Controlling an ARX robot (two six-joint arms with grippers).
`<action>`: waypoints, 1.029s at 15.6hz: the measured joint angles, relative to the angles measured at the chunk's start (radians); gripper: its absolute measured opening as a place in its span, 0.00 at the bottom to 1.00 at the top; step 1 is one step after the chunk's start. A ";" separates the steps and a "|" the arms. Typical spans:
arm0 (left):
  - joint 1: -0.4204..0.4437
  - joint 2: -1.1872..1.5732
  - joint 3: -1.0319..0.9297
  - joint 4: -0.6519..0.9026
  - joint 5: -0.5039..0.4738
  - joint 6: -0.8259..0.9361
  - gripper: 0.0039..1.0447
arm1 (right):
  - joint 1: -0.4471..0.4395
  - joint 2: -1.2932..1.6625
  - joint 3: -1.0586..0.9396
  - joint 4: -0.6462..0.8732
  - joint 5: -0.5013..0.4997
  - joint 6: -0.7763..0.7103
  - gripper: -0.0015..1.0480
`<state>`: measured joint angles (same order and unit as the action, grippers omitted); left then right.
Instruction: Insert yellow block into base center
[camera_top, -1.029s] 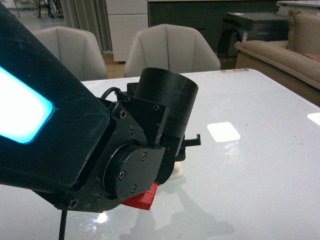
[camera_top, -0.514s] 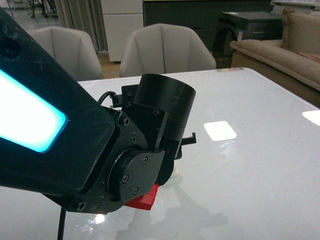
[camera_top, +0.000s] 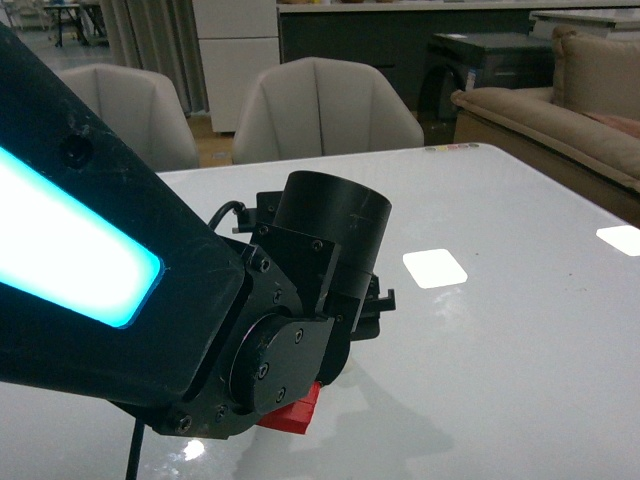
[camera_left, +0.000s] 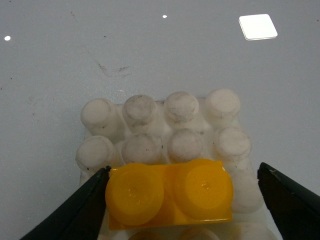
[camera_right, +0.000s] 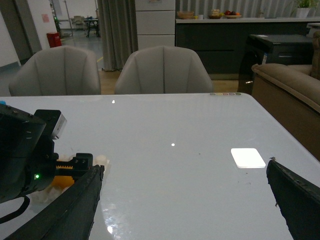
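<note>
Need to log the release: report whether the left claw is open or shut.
The left claw is open: its fingers stand wider than the yellow block, a gap showing on one side.

Nothing legible is showing in any of the three views. A small pinkish notice (camera_right: 45, 18) is hanging on the far wall in the right wrist view, but it is too small and blurred to read. A row of small coloured marks (camera_right: 223, 93) is sitting at the far edge of the table (camera_right: 200, 180), and no lettering is showing on them. The studs of the yellow block (camera_left: 170, 192) and the base (camera_left: 100, 116) are showing no moulded letters or numbers.
</note>
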<state>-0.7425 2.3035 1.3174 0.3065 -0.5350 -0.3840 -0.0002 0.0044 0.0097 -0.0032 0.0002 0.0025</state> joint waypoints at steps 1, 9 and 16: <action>0.000 -0.003 0.000 0.002 0.001 0.000 0.95 | 0.000 0.000 0.000 0.000 0.000 0.000 0.94; 0.049 -0.070 -0.022 0.111 0.073 0.000 0.94 | 0.000 0.000 0.000 0.000 0.000 0.000 0.94; 0.241 -0.072 0.008 0.180 0.260 0.025 0.94 | 0.000 0.000 0.000 0.000 0.000 0.000 0.94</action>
<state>-0.5014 2.2318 1.3251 0.4862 -0.2749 -0.3588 -0.0002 0.0044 0.0097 -0.0032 0.0006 0.0025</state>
